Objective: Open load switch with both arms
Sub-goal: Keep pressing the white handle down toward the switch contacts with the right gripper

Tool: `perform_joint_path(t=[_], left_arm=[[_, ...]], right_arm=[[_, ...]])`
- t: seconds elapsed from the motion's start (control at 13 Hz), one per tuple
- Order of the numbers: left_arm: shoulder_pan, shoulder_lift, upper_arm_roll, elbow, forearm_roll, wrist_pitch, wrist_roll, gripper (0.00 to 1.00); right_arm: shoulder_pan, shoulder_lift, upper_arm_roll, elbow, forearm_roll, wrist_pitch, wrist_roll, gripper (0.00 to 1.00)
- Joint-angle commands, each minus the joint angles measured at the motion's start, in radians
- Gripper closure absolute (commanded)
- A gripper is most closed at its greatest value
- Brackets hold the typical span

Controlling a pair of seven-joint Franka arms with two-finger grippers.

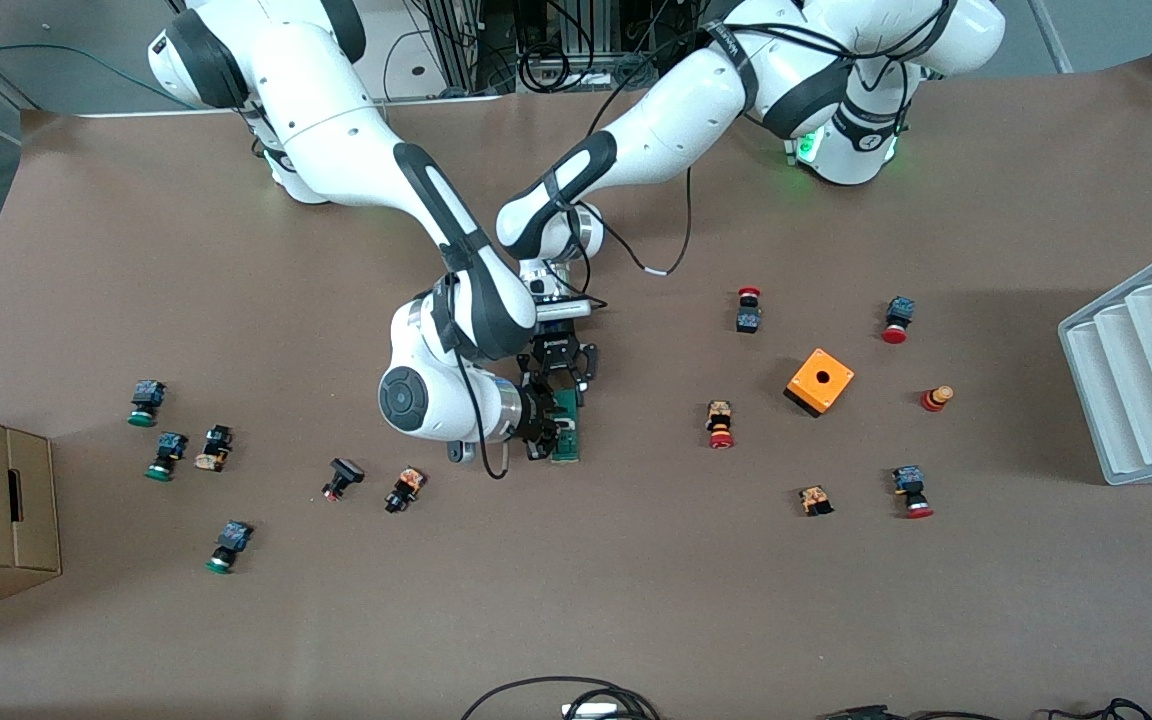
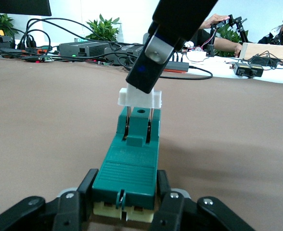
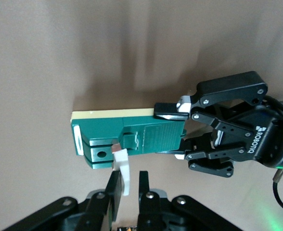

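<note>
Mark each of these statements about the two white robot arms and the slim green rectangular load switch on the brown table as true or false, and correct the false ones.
1. The left gripper is clamped on one end of the slim green rectangular load switch. True.
2. The right gripper pinches the small white end piece of the load switch. True.
3. The white end piece sits flush against the green body. False: it is pulled out from the body.
4. The orange cube box with a hole lies between the two grippers. False: it stands apart on the table, toward the left arm's end.
5. The load switch rests in the grey ridged tray. False: it is held at mid table.
</note>
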Motion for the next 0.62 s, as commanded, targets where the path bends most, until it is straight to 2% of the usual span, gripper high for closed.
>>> perform_joint_path(t=[0.0, 0.54], left_arm=[[0.000, 0.029, -0.012, 0.009, -0.022, 0.004, -0.002, 0.44], [0.000, 0.031, -0.012, 0.009, -0.022, 0.006, 0.000, 0.44]], right_arm=[[0.024, -0.027, 0.007, -0.073, -0.019, 0.035, -0.016, 0.79], [0.059, -0.038, 0.007, -0.129, -0.019, 0.104, -0.036, 0.79]])
